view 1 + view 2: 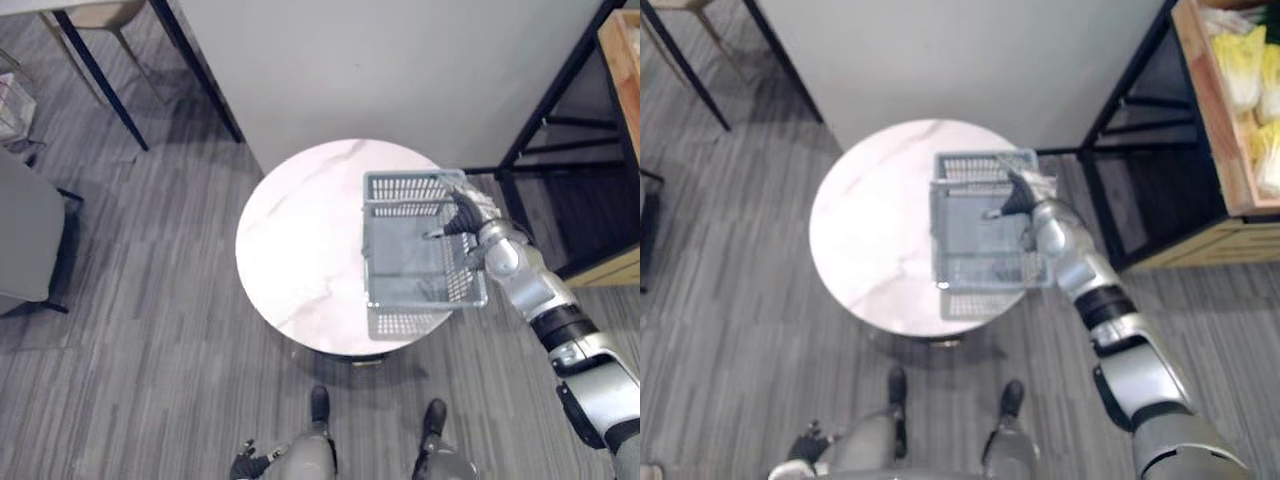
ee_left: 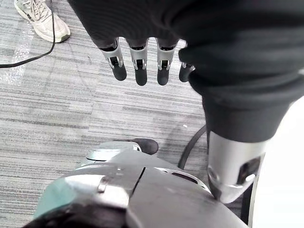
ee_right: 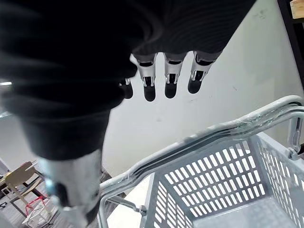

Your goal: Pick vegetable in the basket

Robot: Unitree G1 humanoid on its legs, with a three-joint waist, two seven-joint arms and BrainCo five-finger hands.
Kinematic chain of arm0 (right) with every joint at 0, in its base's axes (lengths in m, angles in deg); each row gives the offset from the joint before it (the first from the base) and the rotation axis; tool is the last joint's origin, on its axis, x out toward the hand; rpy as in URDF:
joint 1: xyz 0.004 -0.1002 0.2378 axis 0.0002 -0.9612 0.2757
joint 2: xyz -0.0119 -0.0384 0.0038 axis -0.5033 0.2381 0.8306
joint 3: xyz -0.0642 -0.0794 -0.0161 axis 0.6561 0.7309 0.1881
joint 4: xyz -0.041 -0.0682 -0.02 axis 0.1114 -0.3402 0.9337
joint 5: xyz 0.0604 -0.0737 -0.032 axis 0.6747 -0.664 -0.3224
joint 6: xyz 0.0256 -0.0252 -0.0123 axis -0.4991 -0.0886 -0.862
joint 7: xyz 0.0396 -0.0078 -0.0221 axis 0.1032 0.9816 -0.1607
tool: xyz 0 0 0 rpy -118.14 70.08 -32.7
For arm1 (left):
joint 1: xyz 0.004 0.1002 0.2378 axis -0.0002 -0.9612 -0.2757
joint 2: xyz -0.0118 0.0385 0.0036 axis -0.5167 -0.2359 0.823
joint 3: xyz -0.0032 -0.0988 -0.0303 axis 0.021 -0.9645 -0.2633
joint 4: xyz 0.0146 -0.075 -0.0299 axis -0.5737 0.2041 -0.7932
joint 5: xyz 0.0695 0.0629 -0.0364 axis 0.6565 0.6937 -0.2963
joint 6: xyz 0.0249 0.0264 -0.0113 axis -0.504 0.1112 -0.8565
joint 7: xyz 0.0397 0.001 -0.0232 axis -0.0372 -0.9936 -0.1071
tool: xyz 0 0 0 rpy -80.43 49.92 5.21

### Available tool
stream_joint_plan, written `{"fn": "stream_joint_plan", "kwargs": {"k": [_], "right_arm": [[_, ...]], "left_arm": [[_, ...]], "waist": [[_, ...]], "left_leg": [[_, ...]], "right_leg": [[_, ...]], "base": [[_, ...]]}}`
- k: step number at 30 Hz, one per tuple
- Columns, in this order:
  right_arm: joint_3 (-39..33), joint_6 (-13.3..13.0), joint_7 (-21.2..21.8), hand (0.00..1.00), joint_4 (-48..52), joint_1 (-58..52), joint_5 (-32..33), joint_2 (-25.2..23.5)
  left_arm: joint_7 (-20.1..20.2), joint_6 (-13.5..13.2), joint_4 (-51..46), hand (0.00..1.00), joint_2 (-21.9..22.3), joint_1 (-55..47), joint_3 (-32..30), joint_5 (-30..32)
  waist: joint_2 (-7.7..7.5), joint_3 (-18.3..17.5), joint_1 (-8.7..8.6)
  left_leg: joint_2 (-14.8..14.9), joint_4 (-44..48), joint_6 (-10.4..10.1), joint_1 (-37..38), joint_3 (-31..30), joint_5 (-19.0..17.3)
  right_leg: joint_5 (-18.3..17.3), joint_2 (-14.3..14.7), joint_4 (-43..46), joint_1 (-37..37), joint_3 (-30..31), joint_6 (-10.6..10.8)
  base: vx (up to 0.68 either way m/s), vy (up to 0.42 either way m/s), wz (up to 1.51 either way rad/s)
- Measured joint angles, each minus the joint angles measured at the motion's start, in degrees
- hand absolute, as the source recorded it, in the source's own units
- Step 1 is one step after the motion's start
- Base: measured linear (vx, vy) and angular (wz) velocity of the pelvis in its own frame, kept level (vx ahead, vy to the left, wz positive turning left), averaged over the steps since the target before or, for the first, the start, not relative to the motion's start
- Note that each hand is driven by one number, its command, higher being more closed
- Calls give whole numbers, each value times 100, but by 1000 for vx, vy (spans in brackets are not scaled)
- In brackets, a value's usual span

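Note:
A grey plastic basket stands on the right half of a round white marble table, and nothing lies in it. My right hand hovers over the basket's far right corner. Its fingers hang straight and relaxed just above the folded metal handle, holding nothing. Yellow-green leafy vegetables lie in a wooden crate on a shelf to the right. My left hand hangs low at my side, fingers loose and pointing at the floor.
A black metal shelf frame stands close to the table's right side. A white wall panel rises behind the table. Chair legs are at the far left. A person's shoe rests on the floor.

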Motion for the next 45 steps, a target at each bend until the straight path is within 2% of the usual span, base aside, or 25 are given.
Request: {"fn": "stream_joint_plan", "kwargs": {"k": [12, 17, 24, 31, 35, 45], "right_arm": [[-21, 107, -214, 0, -901, 1267, -193, 5], [-19, 112, -214, 0, -955, 1312, -194, 9], [20, 120, -202, 0, -1120, 1449, -227, 1], [252, 108, -89, 0, -1264, 1451, -437, 1], [352, 100, -72, 0, -1386, 1457, -508, 2], [516, 32, 29, 0, -1557, 1470, -898, 134]], "left_arm": [[-139, -2, -71, 0, -145, 317, 111, -44], [-164, -2, -71, 0, -158, 445, 111, -57], [-244, -3, -82, 0, -171, 570, 132, -59], [-250, -4, -82, 0, -210, 635, 291, -63], [-249, -5, -83, 0, -273, 760, 294, -98], [-254, -6, -140, 0, -306, 793, 331, -104]], "waist": [[-85, 413, 60], [-100, 458, 141], [-158, 537, 170], [-170, 576, 159], [-256, 749, 172], [-287, 775, 157]], "left_leg": [[-2, -90, 10, -84, -55, 32], [-1, -109, 9, -131, -130, 45], [-1, -211, 10, -188, -229, 161], [2, -300, 6, -189, -304, 239], [19, -333, -4, -202, -328, 302], [28, -332, -3, -287, -347, 351]], "right_leg": [[28, 12, 1, -94, 11, -11], [27, 17, 12, -119, -11, -12], [26, 24, 71, -187, -34, -13], [23, 29, 91, -189, -74, -13], [19, 43, 107, -210, -86, -19], [20, 53, 127, -288, -88, -19]], "base": [[21, 10, 0], [-9, 8, 5], [0, 16, 6], [-4, 8, 4], [-10, 5, 3], [0, 0, 0]]}}
